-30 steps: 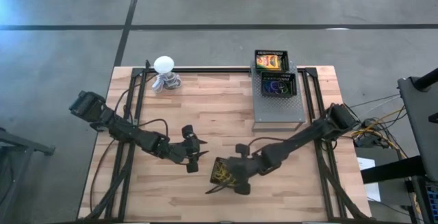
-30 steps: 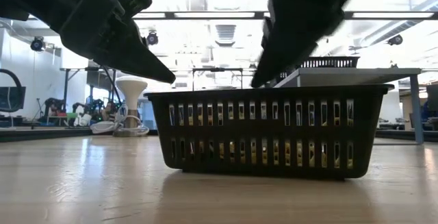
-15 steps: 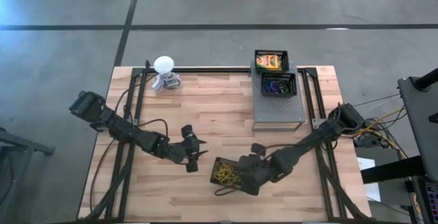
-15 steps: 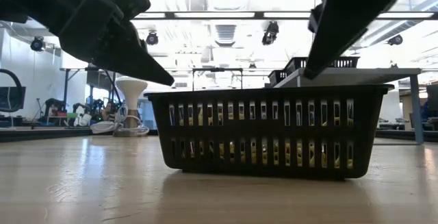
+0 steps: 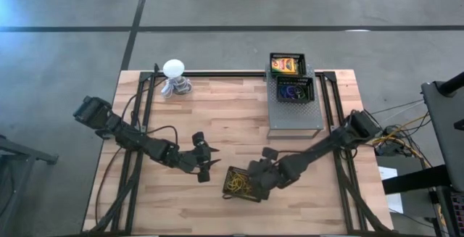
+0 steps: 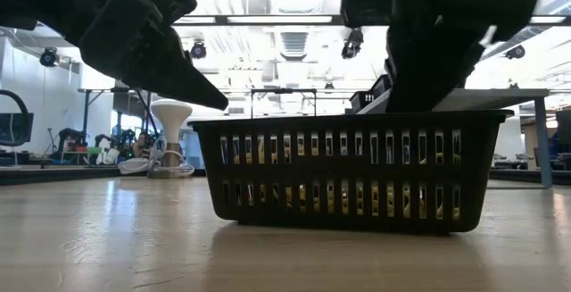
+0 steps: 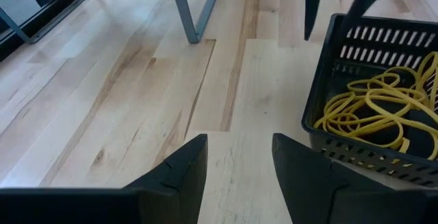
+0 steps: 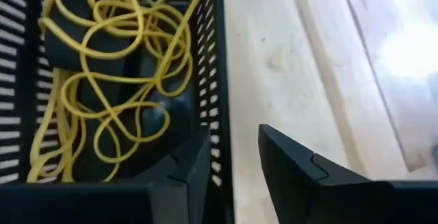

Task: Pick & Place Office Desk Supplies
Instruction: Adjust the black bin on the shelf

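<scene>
A small black slotted basket (image 5: 230, 173) stands on the wooden table near its front edge and holds several yellow rubber bands (image 8: 109, 66). My right gripper (image 8: 233, 138) points steeply down at the basket's right wall (image 8: 213, 80). It is open, with one finger inside the basket and one outside. My left gripper (image 5: 209, 166) hovers open just left of the basket (image 7: 321, 94), above bare wood, with nothing between its fingers. In the low view the right gripper (image 6: 419, 87) dips behind the basket's rim (image 6: 348, 118). My right gripper stands astride the basket's right wall, coming from above. Wood shows between the wall and the outer finger (image 8: 294, 169). The inner finger (image 8: 185, 166) is close against the wall; whether it touches I cannot tell. The basket sits flat on the table.
A raised grey platform (image 5: 296, 117) at the back right carries one black basket of yellow-and-green boxes (image 5: 287, 64) and one of coloured rings (image 5: 295, 90). A white ball-topped object (image 5: 174, 77) stands at the back left. Dark frame rails (image 5: 141, 121) run along both sides.
My right gripper moved a little to the right, over the basket. It then sank, tipping more steeply, until its fingers stood astride the basket's right wall. The basket has stayed where it was.
</scene>
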